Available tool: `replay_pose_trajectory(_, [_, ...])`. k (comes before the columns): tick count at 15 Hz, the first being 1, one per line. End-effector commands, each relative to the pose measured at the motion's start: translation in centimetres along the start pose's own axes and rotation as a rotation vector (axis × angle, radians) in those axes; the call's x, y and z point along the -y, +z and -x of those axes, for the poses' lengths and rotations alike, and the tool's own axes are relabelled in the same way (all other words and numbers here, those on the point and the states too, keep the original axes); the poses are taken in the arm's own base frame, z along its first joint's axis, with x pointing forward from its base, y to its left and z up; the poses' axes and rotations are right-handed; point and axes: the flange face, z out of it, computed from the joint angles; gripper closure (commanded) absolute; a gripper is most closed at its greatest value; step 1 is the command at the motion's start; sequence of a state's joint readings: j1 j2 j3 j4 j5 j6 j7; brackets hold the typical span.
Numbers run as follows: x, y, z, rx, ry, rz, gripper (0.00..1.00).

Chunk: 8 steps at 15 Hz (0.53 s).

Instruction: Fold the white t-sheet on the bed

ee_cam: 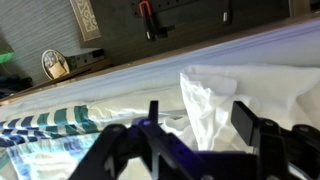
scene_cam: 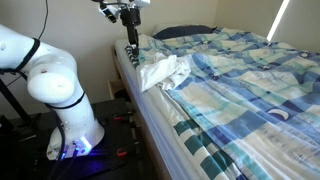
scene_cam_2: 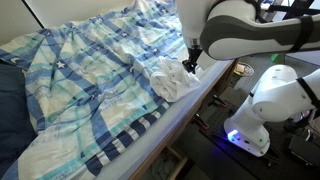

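Claw: the claw point(ee_cam: 198, 128) stands wide, its fingers point(ee_cam: 245, 120) well apart and holding nothing. It hangs at the bed's long edge on the robot's side, tips just over the cloth.
Between the jaws: a raised ridge of the white t-sheet point(ee_cam: 215, 105), not pinched as far as the wrist view shows.
White t-sheet: a crumpled heap on the bed point(scene_cam: 135, 95) at that same edge, lying on the blue checked cover point(scene_cam_2: 90, 70). It shows in both exterior views.
Progress: by my judgement no fold is made yet, since no flat layers or straight edges show. Left to do: take a hem or corner, spread the cloth, and lay it over itself.
Surface: a soft, rumpled cover over the whole bed, with a dark pillow point(scene_cam: 185, 32) at the head end.
Room: a pale wall behind the bed, and the robot base point(scene_cam: 75, 130) beside the bed.
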<state>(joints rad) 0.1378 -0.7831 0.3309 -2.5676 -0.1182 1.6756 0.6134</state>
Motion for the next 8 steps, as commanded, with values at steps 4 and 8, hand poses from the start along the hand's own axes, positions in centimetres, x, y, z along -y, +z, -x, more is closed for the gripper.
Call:
replay_pose_trajectory(4, [1.2, -4.6, 0.7, -0.093, -0.021, -0.038, 0.00])
replay_pose_trajectory(8, [1.5, -6.0, 1.1, -0.122, -0.026, -0.050, 0.00])
